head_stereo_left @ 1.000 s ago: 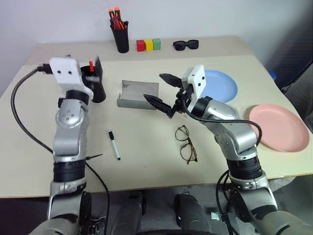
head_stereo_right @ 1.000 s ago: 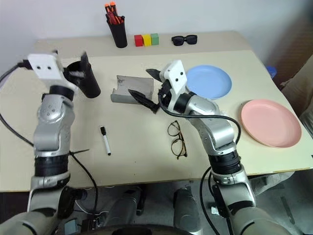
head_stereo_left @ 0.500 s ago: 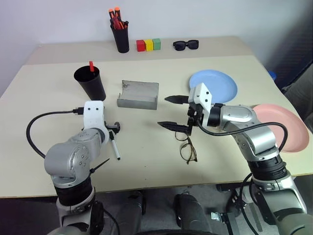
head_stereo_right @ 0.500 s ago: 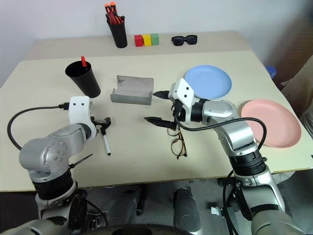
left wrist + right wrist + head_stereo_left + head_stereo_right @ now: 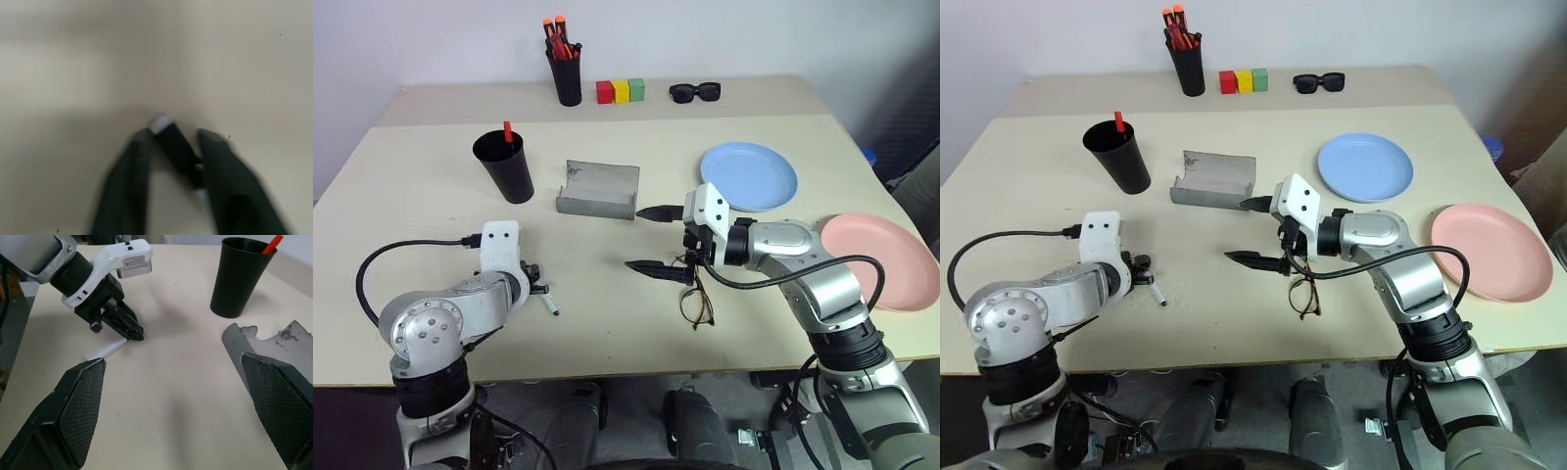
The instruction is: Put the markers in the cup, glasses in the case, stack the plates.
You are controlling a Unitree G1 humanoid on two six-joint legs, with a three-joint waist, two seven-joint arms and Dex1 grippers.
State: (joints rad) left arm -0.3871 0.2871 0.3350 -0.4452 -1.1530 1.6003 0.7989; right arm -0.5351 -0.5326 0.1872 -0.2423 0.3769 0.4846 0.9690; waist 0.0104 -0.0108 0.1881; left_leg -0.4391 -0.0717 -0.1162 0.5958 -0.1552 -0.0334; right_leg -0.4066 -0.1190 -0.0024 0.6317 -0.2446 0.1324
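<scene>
At 8 o'clock on the table (image 5: 431, 196), the white marker (image 5: 549, 305) lies between the closing fingers of the left gripper (image 5: 536, 286). At 4 o'clock, the right gripper (image 5: 651, 240) is held wide open just beside the glasses (image 5: 696, 304). The case (image 5: 598, 189) is seen at 12 o'clock, the cup (image 5: 505, 166), holding the red marker (image 5: 508, 130), at 11 o'clock, the blue plate (image 5: 749, 176) and pink plate (image 5: 881, 259) at 2 and 3 o'clock.

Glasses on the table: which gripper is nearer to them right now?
Right. The right gripper hangs open just above the glasses; the left gripper is far off across the table, at the white marker.
</scene>
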